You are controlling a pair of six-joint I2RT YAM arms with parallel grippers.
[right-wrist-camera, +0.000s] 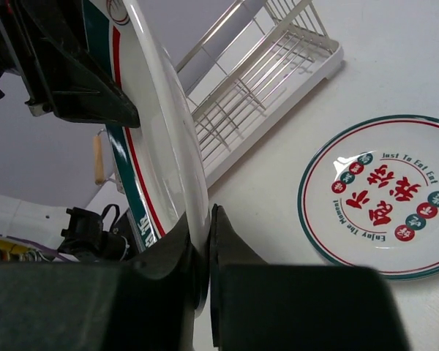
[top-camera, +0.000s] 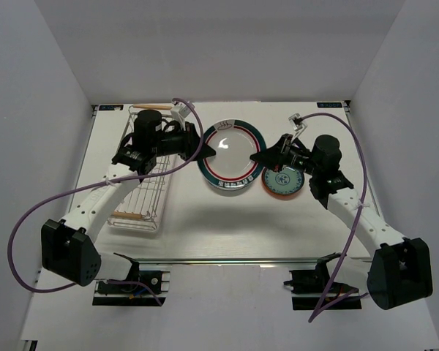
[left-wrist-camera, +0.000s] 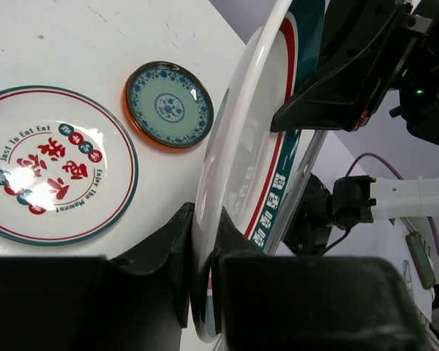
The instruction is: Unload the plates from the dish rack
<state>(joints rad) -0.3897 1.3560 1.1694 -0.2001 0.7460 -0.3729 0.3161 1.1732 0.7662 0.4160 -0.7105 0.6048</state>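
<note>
- Large white round plate with green-red rim (top-camera: 230, 150) held in the air, just right of the silver wire dish rack (top-camera: 140, 197).
- Left gripper (left-wrist-camera: 203, 256) pinches its rim; right gripper (right-wrist-camera: 205, 245) pinches the opposite rim.
- Beneath it, a white plate with red-green motifs (left-wrist-camera: 55, 164) lies flat, with a small blue-green patterned dish (left-wrist-camera: 168, 104) beside it.

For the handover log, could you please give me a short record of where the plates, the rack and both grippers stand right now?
held plate: white plate with green-red rim, lifted off the table, between the two arms
left gripper: shut on the plate's rim
right gripper: shut on the opposite rim
unloaded, flat on table: white plate with red-green motifs, under the held plate; blue-green patterned dish beside it, not touching
dish rack: on the table, left side; no plate in the parts that show
</note>
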